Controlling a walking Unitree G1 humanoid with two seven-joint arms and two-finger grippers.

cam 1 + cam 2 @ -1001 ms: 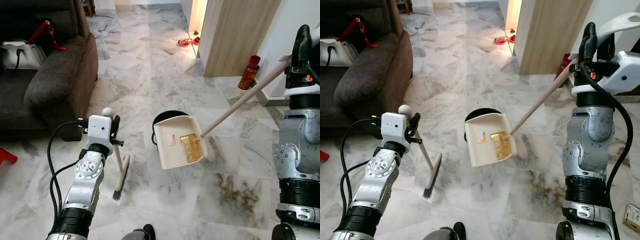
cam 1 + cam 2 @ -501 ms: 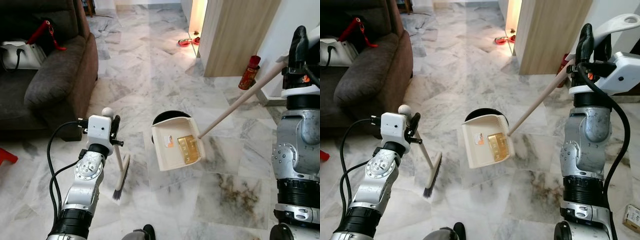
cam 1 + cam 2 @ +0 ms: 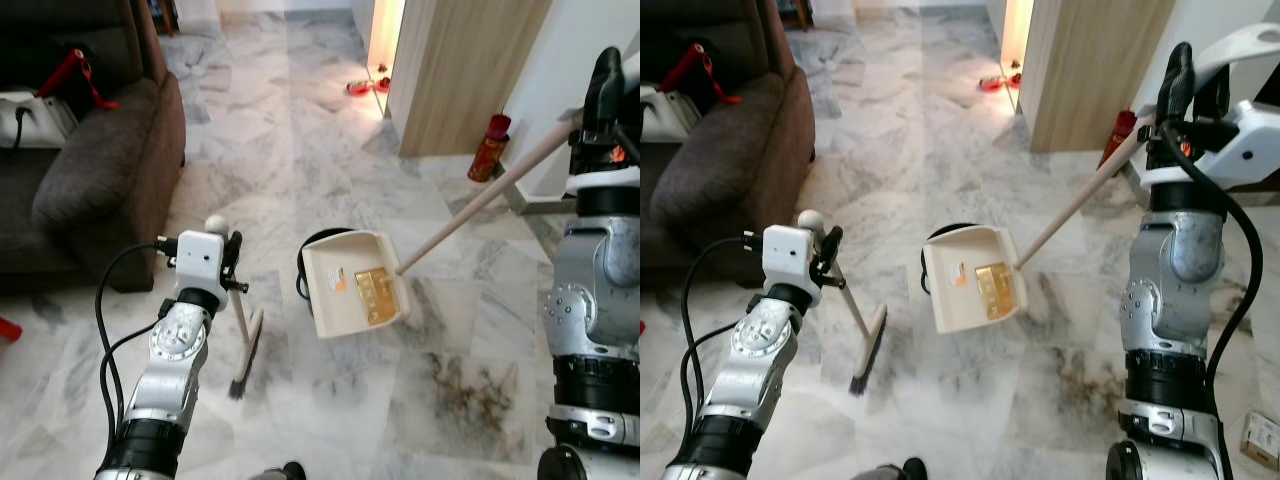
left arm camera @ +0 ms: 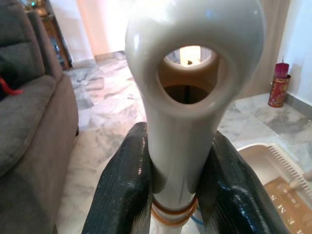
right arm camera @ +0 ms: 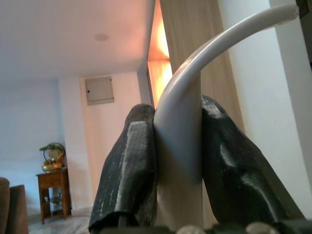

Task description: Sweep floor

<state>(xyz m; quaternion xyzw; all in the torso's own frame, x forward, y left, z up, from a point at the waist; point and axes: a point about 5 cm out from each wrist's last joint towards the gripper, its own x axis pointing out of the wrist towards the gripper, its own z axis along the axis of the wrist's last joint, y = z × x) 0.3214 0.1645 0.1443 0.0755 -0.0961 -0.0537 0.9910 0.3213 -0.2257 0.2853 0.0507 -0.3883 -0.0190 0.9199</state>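
Your left tool (image 4: pixel 178 170) is clamped tight on the top of the small broom (image 3: pixel 242 340), whose bristles rest on the marble floor (image 3: pixel 270 150) just beside the left arm. Your right tool (image 5: pixel 178 146) grips the dustpan's long handle (image 3: pixel 480 205) up near its curved end. The cream dustpan (image 3: pixel 352 283) sits ahead between the arms, over a black bin (image 3: pixel 313 248), with a gold packet (image 3: pixel 373 294) inside. A dark sofa (image 3: pixel 90 180) stands to your left.
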